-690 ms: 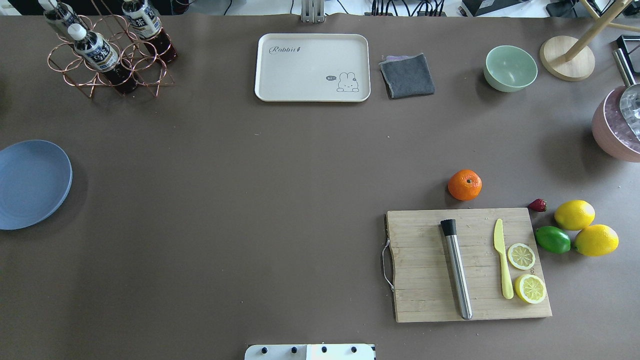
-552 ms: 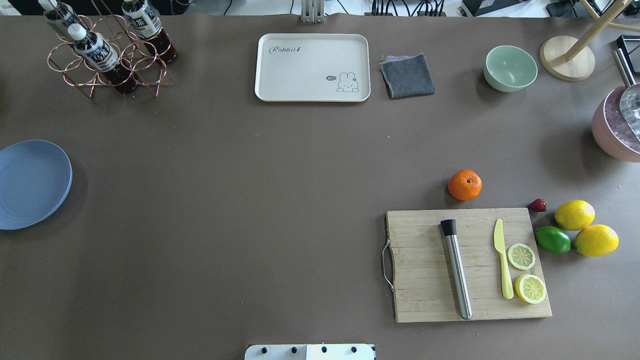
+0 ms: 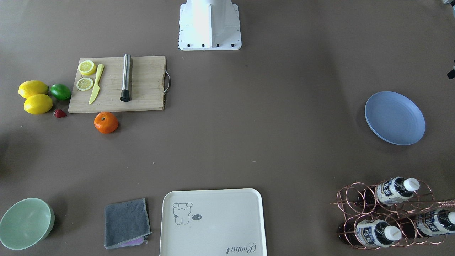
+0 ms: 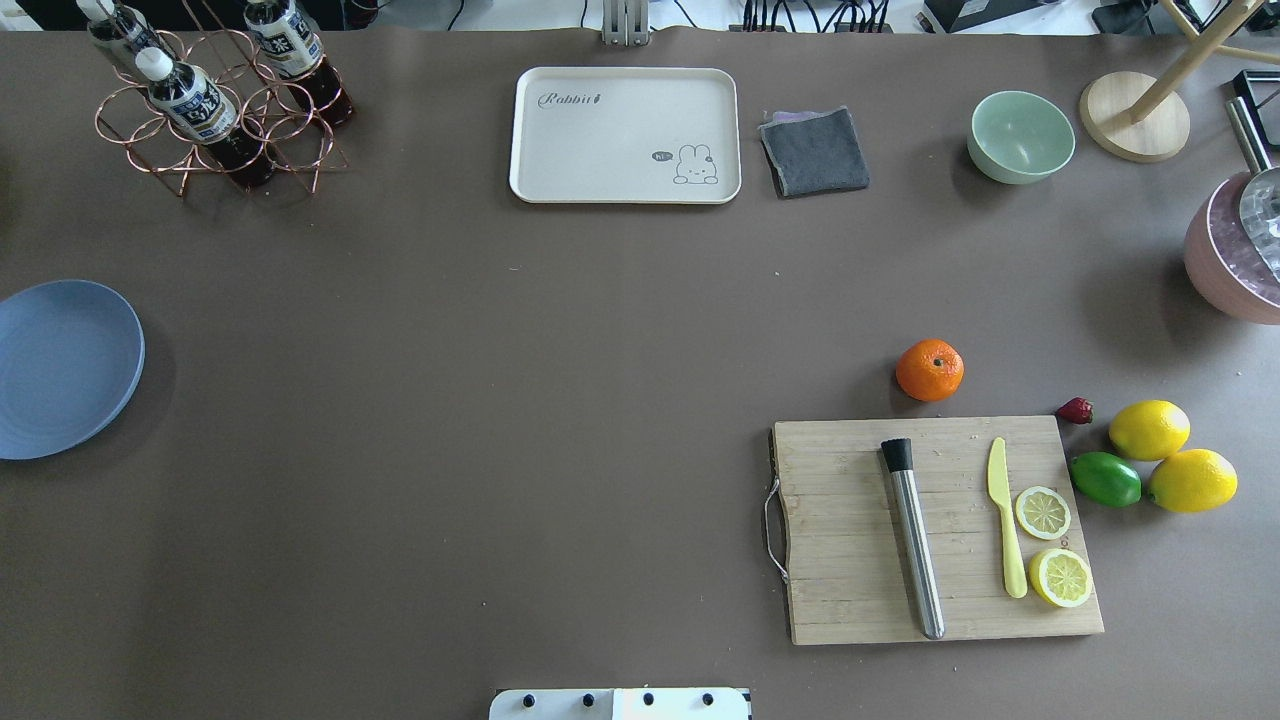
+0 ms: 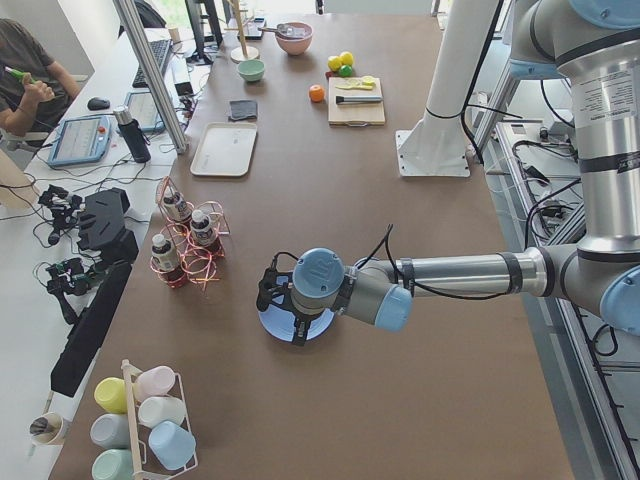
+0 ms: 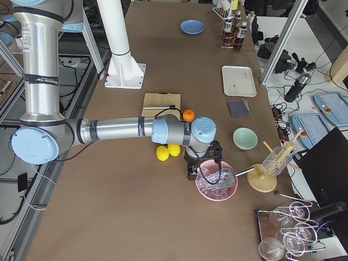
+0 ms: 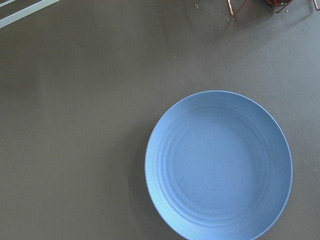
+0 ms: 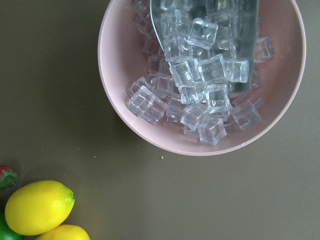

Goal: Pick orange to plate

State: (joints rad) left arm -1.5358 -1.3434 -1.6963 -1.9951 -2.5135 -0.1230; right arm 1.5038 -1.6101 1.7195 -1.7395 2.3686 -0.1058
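Here the plate (image 7: 218,165) lies below the left jaws; the orange (image 4: 929,370) sits apart from both pairs. Both pairs are spread.

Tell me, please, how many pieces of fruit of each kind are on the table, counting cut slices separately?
Round bright-orange orange: 1
Whole oval yellow lemons: 2
Oval green lime: 1
Small red strawberry: 1
Round cut yellow lemon slices: 2
Total: 7
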